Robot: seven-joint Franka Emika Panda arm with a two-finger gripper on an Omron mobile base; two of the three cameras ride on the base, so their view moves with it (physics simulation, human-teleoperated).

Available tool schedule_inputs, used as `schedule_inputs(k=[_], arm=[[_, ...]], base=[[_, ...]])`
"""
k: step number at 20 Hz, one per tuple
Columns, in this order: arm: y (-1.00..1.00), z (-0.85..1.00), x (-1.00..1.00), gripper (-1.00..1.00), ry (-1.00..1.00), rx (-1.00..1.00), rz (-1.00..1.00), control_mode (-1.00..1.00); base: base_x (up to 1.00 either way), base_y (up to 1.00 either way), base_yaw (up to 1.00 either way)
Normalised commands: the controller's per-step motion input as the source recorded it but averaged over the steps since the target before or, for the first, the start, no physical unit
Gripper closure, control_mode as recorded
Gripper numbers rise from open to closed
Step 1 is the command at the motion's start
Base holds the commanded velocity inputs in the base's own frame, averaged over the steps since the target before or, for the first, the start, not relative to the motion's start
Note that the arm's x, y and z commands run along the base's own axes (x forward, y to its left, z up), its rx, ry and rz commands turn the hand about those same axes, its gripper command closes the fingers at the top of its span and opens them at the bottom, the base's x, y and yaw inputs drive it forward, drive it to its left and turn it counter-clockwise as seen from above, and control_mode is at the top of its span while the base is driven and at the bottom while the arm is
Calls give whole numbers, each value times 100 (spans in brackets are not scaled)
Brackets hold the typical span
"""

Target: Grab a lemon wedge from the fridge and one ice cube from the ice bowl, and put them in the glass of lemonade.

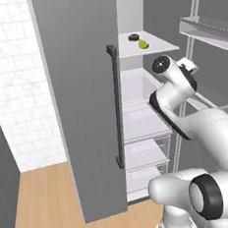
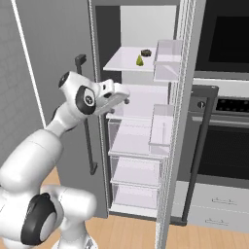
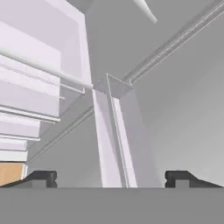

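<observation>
My gripper (image 3: 109,177) is opened wide and holds nothing; it is in front of the open fridge (image 1: 81,114), near the middle shelves. The lemon wedge (image 1: 143,44) lies on the top shelf (image 2: 127,61), just beside a small dark round object (image 1: 133,36), above my hand.

Open air above the shelf (image 1: 156,45), door bin (image 2: 168,61) alongside.
</observation>
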Motion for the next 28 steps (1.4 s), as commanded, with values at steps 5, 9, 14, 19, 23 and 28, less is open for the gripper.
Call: schedule_inputs(k=[5, 9, 14, 19, 23, 28], arm=[[99, -27, 45, -100, -6, 45, 38, -100], [74, -24, 32, -100, -1, 46, 33, -100], [22, 62, -45, -100, 18, 15, 13, -100], [0, 79, -97, -100, 28, 1, 0, -100], [0, 17, -100, -100, 21, 0, 0, -100], [0, -34, -100, -100, 6, 0, 0, -100]], base=[[0, 0, 0], [0, 0, 0], [0, 0, 0], [0, 0, 0], [0, 0, 0], [0, 0, 0]])
